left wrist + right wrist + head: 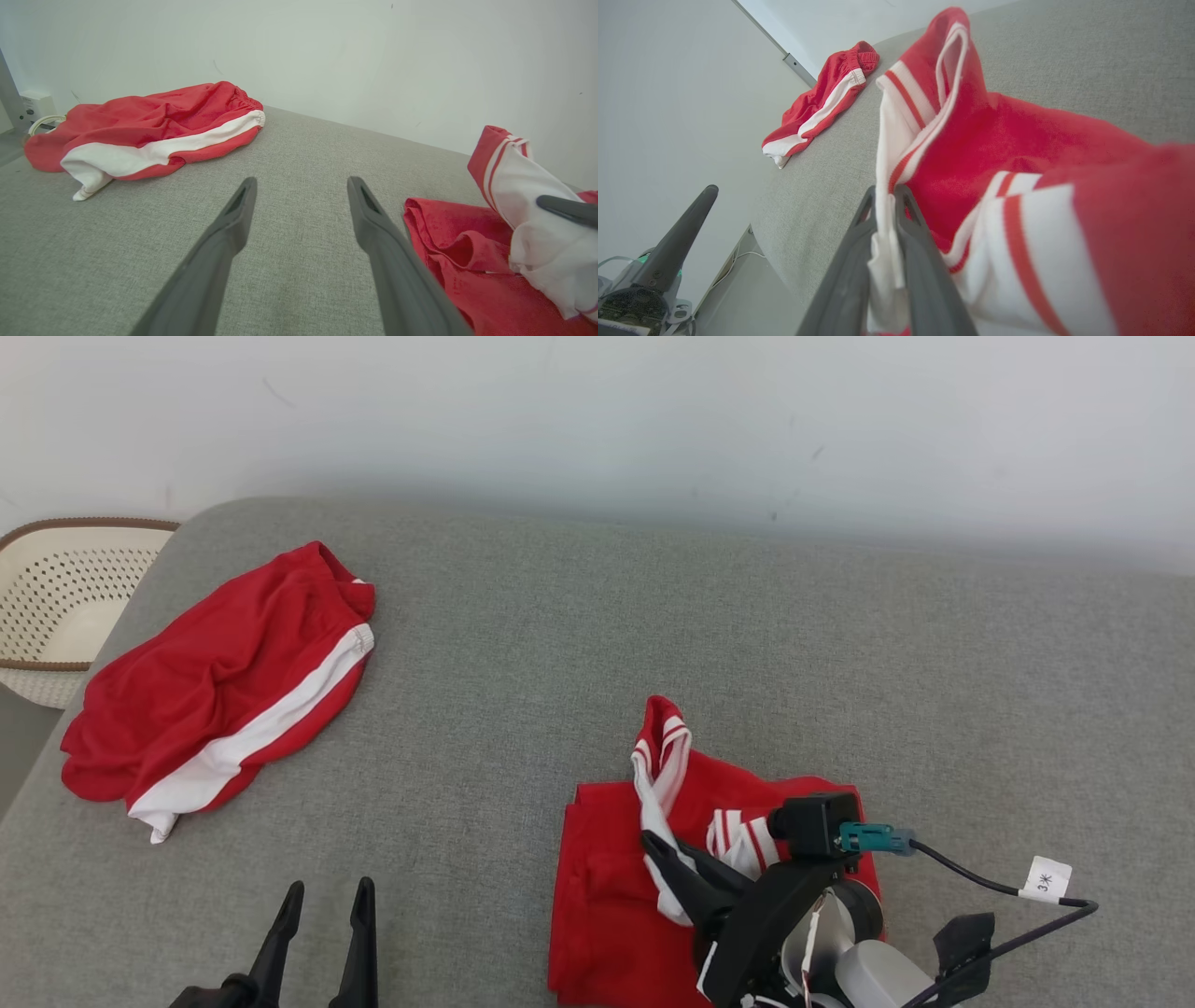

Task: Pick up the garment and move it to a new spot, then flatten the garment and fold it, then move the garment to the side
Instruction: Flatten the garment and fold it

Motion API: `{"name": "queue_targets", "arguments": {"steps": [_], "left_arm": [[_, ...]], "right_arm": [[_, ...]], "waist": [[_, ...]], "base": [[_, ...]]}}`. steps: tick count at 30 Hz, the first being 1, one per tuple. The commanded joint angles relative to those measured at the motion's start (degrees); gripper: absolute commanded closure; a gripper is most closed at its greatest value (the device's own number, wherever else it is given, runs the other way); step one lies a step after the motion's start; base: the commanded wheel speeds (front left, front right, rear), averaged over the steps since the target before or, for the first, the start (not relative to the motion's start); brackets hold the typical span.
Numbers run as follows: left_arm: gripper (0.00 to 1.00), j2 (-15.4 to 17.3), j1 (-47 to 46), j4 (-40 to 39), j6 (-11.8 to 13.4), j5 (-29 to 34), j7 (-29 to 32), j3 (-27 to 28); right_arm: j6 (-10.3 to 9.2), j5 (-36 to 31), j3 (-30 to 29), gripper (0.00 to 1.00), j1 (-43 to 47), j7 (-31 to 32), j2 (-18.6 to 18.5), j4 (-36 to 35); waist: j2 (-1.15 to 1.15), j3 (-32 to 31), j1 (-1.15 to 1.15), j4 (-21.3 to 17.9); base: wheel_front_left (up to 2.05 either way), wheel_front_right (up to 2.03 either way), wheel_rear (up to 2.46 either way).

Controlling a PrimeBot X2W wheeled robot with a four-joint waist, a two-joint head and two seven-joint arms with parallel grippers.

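I have my right gripper [886, 198] clamped on the white striped trim of the red garment [611, 896], bunched at the near right of the grey cushion [579, 635], my left gripper [329, 891] open over bare cushion to the left, red shorts [215, 681] and a basket [56, 588] well off left.
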Motion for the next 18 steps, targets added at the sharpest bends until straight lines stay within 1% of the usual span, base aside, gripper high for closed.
{"name": "queue_targets", "arguments": {"steps": [1, 2, 5, 11, 14, 18], "left_arm": [[0.00, 0.0, 0.2, 0.2, -0.1, -0.7, -0.2, 0.1], [0.00, 0.0, 0.3, 0.2, -0.2, -0.6, -0.2, 0.3], [0.00, 0.0, 0.9, 0.3, -0.2, -0.3, -0.2, 0.6], [0.00, 0.0, 1.4, 0.1, -0.1, 0.0, -0.2, 1.2], [0.00, 0.0, 1.7, -0.2, 0.0, 0.1, -0.2, 1.3], [0.00, 0.0, 1.8, -0.4, 0.0, 0.1, -0.2, 1.3]], "right_arm": [[0.00, 0.3, 0.4, 0.17, -0.5, -0.8, 0.4, 0.2], [0.00, 0.6, 0.7, 0.00, -0.7, -1.1, 0.5, 0.4], [0.00, 1.9, 1.4, 0.00, -1.3, -2.9, 0.5, -0.6], [0.00, 2.9, 1.5, 0.00, -2.7, -7.2, -1.6, -5.4], [0.00, 2.9, -0.2, 0.00, -2.8, -8.9, -3.1, -7.8], [0.00, 1.0, -3.4, 0.00, -2.2, -9.4, -5.1, -8.2]], "waist": [[0.00, -0.2, 0.00, 0.1], [0.00, -0.3, 0.00, 0.1], [0.00, -0.7, 0.00, -0.2], [0.00, -1.4, 0.00, -1.1], [0.00, -1.4, 0.00, -1.6], [0.00, -1.5, 0.00, -2.1]], "base": [[0.00, 0.00, 0.00], [0.00, 0.00, 0.00], [0.00, 0.00, 0.00], [0.00, 0.00, 0.00], [0.00, 0.00, 0.00], [0.00, 0.00, 0.00]]}}
